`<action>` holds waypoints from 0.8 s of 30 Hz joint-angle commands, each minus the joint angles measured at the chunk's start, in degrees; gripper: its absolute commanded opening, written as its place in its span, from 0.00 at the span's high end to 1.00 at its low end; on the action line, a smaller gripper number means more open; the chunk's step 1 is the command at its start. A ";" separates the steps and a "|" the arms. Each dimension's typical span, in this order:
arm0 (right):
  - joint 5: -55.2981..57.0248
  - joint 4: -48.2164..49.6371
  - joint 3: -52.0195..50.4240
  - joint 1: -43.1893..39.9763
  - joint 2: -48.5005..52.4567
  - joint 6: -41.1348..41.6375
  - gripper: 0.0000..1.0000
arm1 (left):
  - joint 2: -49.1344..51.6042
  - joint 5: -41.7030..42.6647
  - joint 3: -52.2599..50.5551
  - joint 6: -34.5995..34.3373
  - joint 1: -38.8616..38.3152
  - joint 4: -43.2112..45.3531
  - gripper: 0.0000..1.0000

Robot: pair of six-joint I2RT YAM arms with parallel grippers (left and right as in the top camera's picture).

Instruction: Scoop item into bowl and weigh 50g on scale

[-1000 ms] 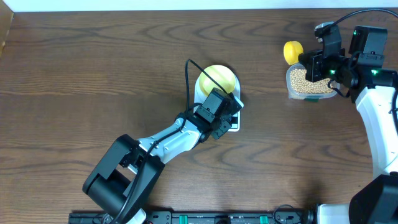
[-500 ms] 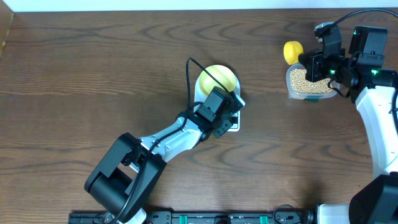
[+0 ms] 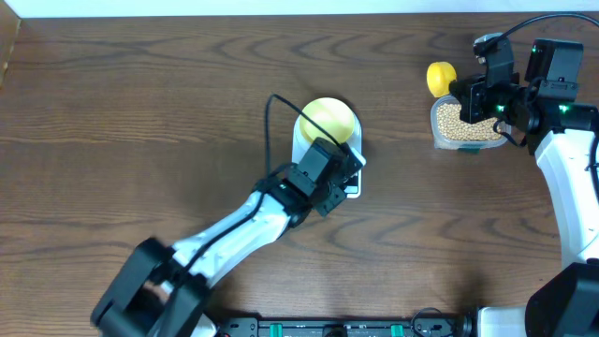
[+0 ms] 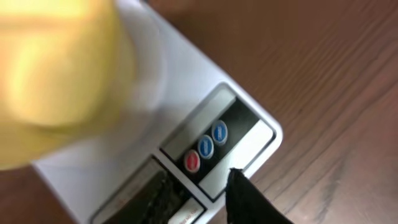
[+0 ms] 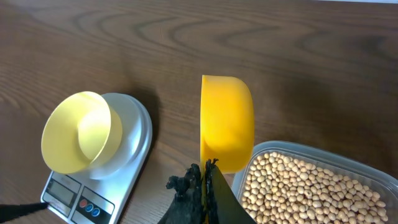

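The pale yellow bowl [image 3: 328, 119] sits empty on the white scale [image 3: 299, 147] at mid-table. My left gripper [image 3: 344, 168] hovers open over the scale's front panel; in the left wrist view its fingers [image 4: 202, 199] straddle the display next to three round buttons [image 4: 206, 147], with the bowl [image 4: 56, 74] blurred above. My right gripper [image 3: 475, 97] is shut on the handle of a yellow scoop [image 3: 441, 77], held above a clear container of tan beans [image 3: 460, 122]. The right wrist view shows the scoop [image 5: 227, 121], the beans [image 5: 311, 186], the bowl [image 5: 78, 130] and the scale [image 5: 127, 177].
The dark wooden table [image 3: 140, 103] stretches left and front. The left arm's cable [image 3: 273, 122] loops beside the scale. The container of beans stands at the far right, near the right arm's white link [image 3: 571, 187].
The left arm's rear links have swung down and to the left, and its gripper has shifted slightly left over the scale's front. The right arm and scoop have not moved.
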 commanded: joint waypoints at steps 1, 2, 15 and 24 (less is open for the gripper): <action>-0.76 -0.20 1.14 0.72 -1.01 -0.98 0.99 | -2.21 -0.46 -0.07 -0.52 -0.11 -0.02 0.61; -0.76 -0.20 1.14 0.72 -1.01 -0.96 0.99 | -2.40 -0.46 -0.07 -0.52 -0.11 0.00 0.57; -0.76 -1.49 1.14 0.72 -1.01 -0.98 0.99 | -2.16 -0.72 -0.07 -0.28 -0.07 -0.24 0.38; 0.13 -1.25 1.14 0.72 -1.01 -1.88 0.99 | 0.26 -2.47 -0.07 -0.04 -0.04 -0.20 0.14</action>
